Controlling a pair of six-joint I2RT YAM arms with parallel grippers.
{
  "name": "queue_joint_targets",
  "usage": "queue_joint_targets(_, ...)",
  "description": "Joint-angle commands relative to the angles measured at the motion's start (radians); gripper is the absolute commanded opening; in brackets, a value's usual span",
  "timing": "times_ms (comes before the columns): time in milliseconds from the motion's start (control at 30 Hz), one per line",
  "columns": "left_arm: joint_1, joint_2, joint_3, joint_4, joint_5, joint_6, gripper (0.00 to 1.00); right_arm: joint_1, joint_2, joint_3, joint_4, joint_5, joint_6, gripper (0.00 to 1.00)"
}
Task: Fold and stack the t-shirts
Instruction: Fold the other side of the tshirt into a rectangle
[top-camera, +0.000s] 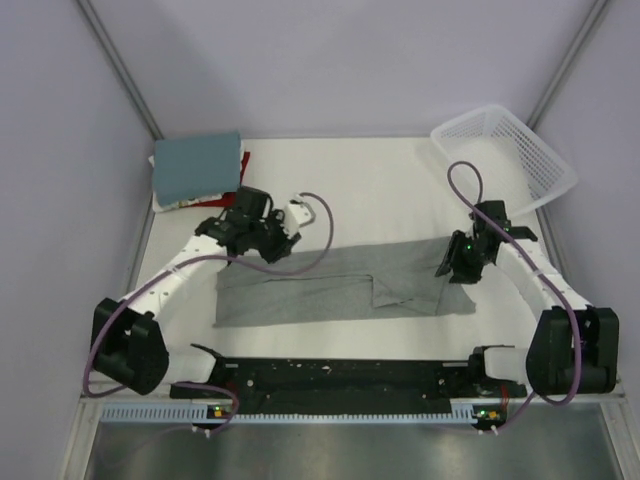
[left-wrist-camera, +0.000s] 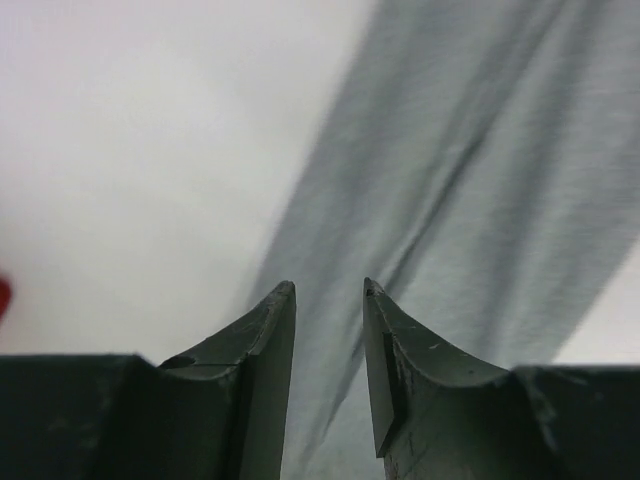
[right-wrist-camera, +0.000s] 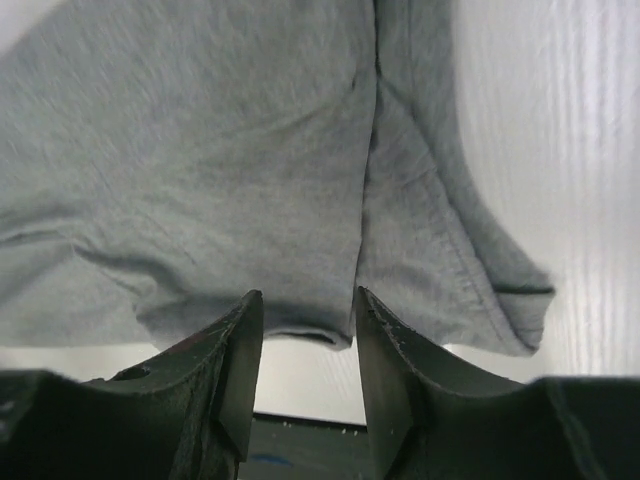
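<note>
**Colour check from my console**

I'm looking at a plain heather-grey t-shirt (top-camera: 340, 285), no print, lying on a white table (top-camera: 380, 180). In the stack I see a teal-blue shirt (top-camera: 198, 165), a red shirt (top-camera: 246, 160) showing at its edge, and whitish cloth (top-camera: 172, 204) underneath. The basket (top-camera: 510, 150) is white with an open lattice pattern.

red shirt (top-camera: 245, 163) mostly hidden under teal shirt (top-camera: 197, 165), grey shirt (left-wrist-camera: 470, 180) blurred

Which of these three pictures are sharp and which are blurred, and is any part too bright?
Top external view: sharp and evenly lit, the grey t-shirt clear. Left wrist view: shirt and white table smeared by blur, only the fingers fairly crisp. Right wrist view: cloth in fair focus, table at the right washed out by brightness.
</note>
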Motion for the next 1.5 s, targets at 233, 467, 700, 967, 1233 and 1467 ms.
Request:
queue_joint_targets(233, -0.671, 0.199, 0.141, 0.063, 0.031, 0.002, 0.44, 0.043, -0.081, -0.190, 0.011, -0.188, 0.138, 0.43)
queue_joint_targets(467, -0.823, 0.381, 0.234, 0.186, -0.114, -0.044, 0.46, 0.041, -0.050, -0.215, 0.053, -0.179, 0.141, 0.44)
queue_joint_targets(700, -0.831, 0.443, 0.245, 0.231, -0.157, -0.084, 0.44, 0.041, -0.053, -0.221, 0.068, -0.164, 0.144, 0.40)
queue_joint_targets(967, -0.837, 0.513, 0.268, 0.228, -0.143, -0.115, 0.43, 0.041, -0.051, -0.239, 0.079, -0.173, 0.139, 0.31)
queue_joint_targets(1233, -0.839, 0.550, 0.282, 0.229, -0.161, -0.119, 0.26, 0.043, -0.059, -0.262, 0.085, -0.185, 0.136, 0.03)
queue_joint_targets(1467, -0.837, 0.512, 0.279, 0.142, -0.181, -0.052, 0.00, 0.041, -0.119, -0.297, 0.059, -0.251, 0.164, 0.00)
